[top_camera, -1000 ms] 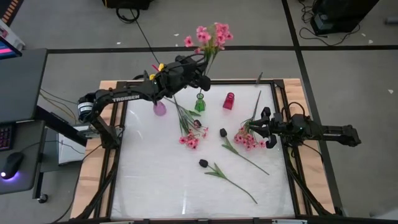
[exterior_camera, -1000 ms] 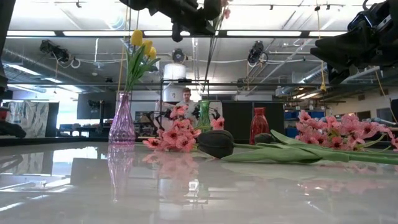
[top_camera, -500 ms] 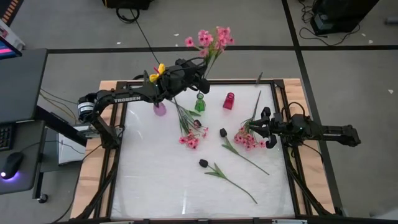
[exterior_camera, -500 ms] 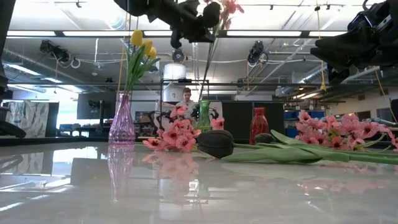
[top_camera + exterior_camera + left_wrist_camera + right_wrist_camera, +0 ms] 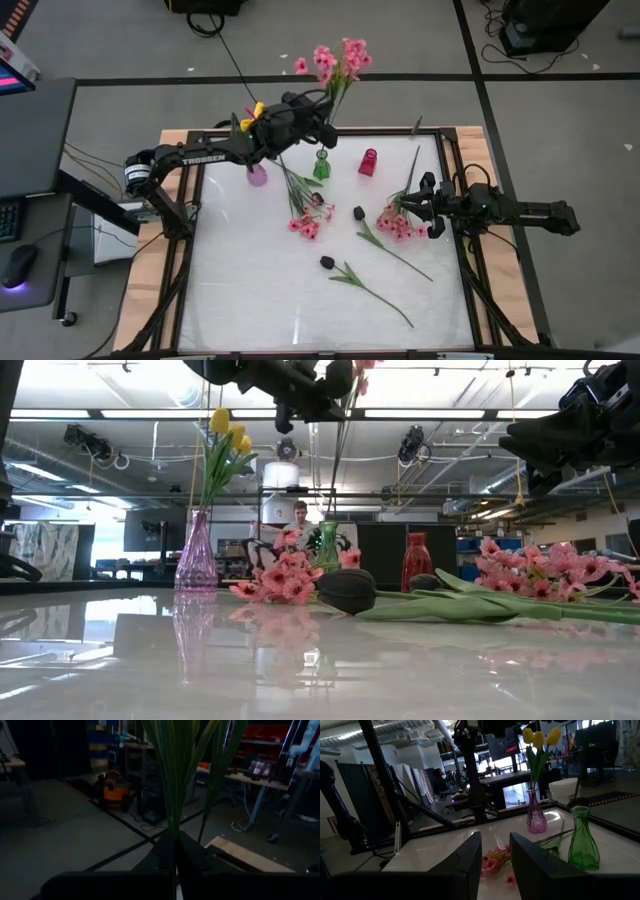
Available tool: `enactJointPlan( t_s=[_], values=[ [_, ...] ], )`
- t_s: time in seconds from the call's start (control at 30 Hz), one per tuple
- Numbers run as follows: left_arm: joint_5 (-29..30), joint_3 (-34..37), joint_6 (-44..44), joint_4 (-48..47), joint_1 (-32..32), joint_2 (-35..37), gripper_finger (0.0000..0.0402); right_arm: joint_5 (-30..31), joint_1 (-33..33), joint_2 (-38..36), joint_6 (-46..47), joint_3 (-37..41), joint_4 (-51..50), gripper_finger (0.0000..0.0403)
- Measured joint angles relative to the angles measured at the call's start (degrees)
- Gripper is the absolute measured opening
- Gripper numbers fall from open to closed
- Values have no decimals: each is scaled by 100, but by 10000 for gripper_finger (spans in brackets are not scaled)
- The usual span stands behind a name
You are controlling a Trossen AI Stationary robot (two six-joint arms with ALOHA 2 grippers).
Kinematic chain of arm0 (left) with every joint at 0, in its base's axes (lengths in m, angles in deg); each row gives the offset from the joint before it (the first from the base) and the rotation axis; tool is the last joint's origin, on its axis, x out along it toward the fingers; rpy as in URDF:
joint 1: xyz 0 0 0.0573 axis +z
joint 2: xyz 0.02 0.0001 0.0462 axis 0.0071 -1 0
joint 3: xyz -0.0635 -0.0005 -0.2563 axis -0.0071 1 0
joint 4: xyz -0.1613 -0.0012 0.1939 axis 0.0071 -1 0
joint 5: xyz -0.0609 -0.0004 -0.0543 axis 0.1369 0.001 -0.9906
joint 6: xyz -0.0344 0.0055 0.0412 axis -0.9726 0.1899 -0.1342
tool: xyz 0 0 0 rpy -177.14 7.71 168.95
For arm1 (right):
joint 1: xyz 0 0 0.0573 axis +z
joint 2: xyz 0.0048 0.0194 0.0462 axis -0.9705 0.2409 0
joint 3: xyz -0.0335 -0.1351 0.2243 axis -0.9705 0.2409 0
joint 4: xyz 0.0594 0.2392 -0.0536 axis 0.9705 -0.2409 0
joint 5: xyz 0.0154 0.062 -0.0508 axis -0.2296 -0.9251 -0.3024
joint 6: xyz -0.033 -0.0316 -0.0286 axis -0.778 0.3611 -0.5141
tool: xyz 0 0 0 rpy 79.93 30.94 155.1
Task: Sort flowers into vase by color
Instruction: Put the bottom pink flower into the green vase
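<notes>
Pink spray [image 5: 335,62] stem clamped between left jaws, above green vase [image 5: 321,167].

Black jointed left arm [image 5: 200,155], white TROSSEN lettering, seemingly matte.

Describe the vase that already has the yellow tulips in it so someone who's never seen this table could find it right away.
Start at the far edge of the white table, where three small vases stand in a row. The purple vase is the one at the left arm's end of that row, beside the green vase and the red vase. It alone is pinkish-purple glass, and only it holds the yellow tulips.
</notes>
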Motion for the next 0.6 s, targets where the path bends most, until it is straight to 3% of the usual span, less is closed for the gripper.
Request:
enactJointPlan(
  t_s=[0.17, 0.6],
  values=[
    [0, 0, 224, 401, 0, 2, 12, 0, 0, 0, 0, 0, 0, 110],
    [0, 0, 278, 277, -17, 25, 12, 0, 0, 0, 0, 0, 0, 110]
  ],
)
